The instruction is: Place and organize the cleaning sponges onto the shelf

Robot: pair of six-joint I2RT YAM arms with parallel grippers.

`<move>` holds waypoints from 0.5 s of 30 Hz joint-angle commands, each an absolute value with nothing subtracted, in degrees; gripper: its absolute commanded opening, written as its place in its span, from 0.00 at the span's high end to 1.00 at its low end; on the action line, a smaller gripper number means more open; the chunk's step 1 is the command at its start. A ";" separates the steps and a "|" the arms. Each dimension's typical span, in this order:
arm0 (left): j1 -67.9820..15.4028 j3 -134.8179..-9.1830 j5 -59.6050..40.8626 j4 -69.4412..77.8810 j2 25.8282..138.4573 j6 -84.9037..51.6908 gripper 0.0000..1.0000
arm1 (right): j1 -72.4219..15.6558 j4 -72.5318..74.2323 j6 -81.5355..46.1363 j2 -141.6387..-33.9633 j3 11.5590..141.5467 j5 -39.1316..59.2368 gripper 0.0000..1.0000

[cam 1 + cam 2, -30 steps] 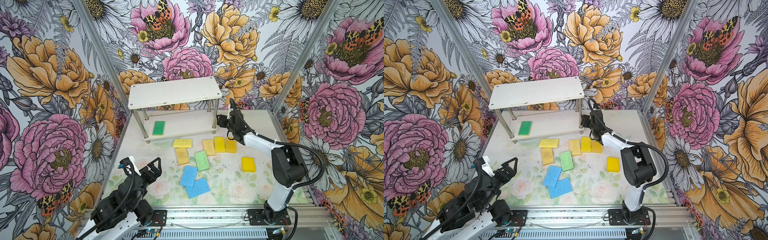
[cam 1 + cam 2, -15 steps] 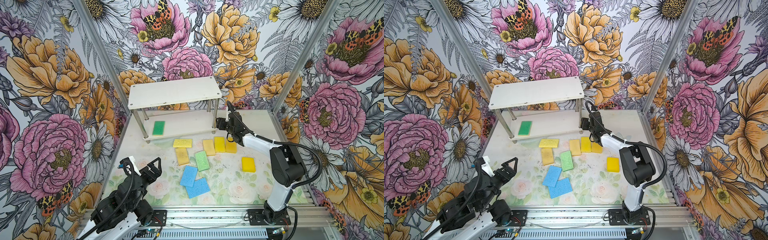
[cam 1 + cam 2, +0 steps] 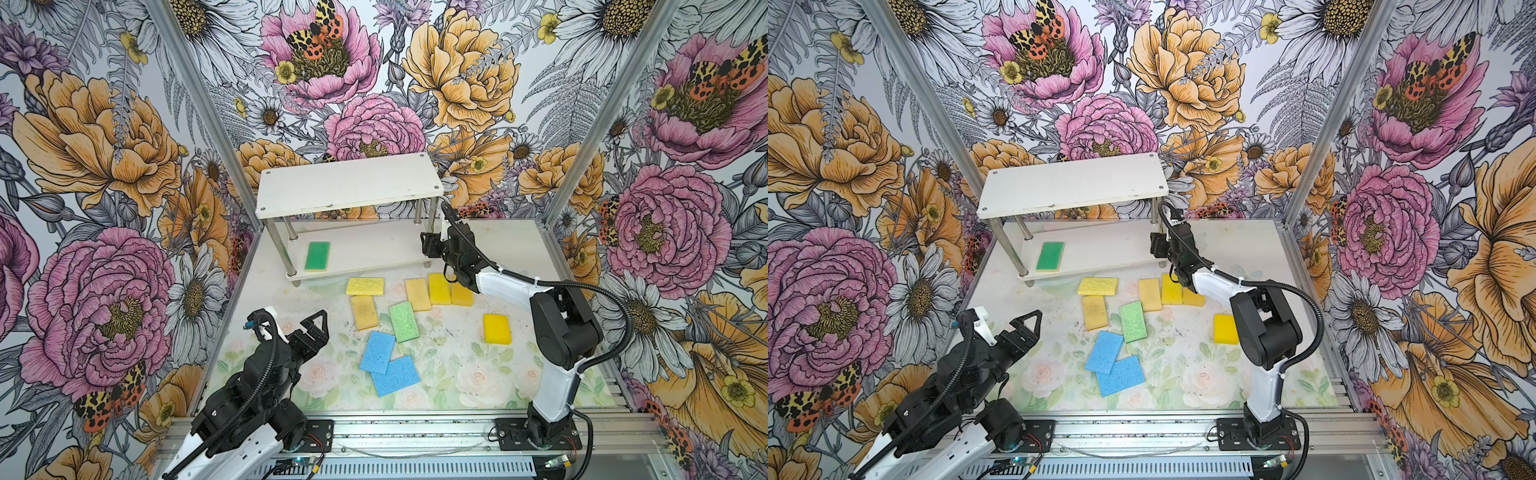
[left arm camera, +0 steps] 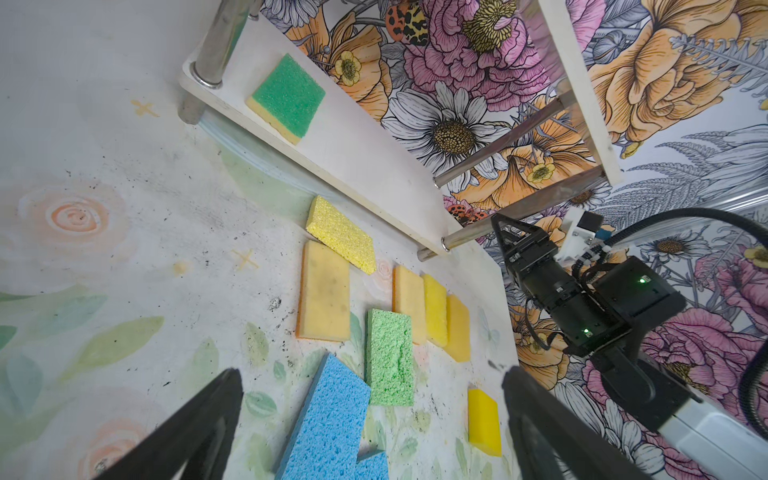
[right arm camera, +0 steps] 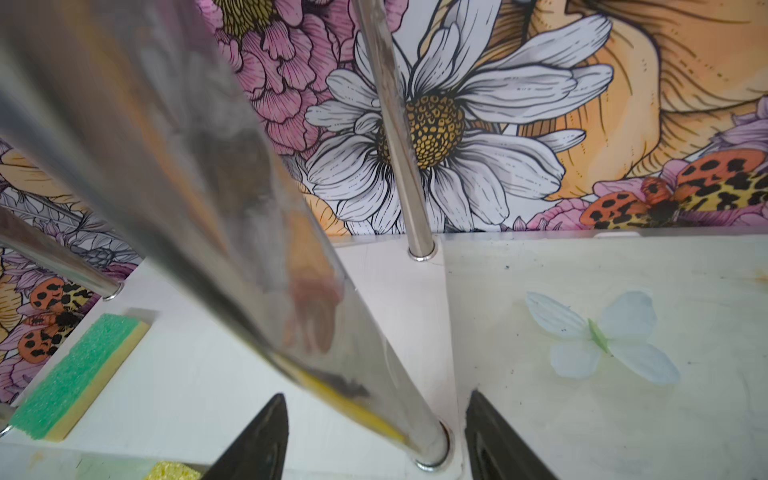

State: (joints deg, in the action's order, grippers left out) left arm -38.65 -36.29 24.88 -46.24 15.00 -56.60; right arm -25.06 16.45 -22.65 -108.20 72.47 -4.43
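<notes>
Where: nine loose sponges (image 3: 404,321) mid-table, dark green sponge (image 3: 317,256) on shelf (image 3: 349,189) lower board at 10 o'clock | handling: likely light, soft, squashy; pinch across the narrow width | left gripper (image 4: 370,374): wide open, empty | right gripper (image 5: 376,399): open astride shelf post (image 5: 332,332), 3 o'clock end

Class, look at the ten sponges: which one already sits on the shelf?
The dark green sponge. It alone lies on the shelf's lower board, near its left end; every other sponge lies on the tabletop in front.
</notes>
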 commanded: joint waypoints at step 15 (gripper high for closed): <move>-27.34 -36.21 12.77 -46.66 11.78 -50.70 0.01 | -29.52 30.85 -14.21 -112.42 73.30 -30.87 0.31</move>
State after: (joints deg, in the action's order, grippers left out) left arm -28.58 -35.90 15.88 -46.09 12.32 -53.32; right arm -29.34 28.36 -15.49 -112.20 72.60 -25.78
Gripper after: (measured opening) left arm 0.987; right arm 0.685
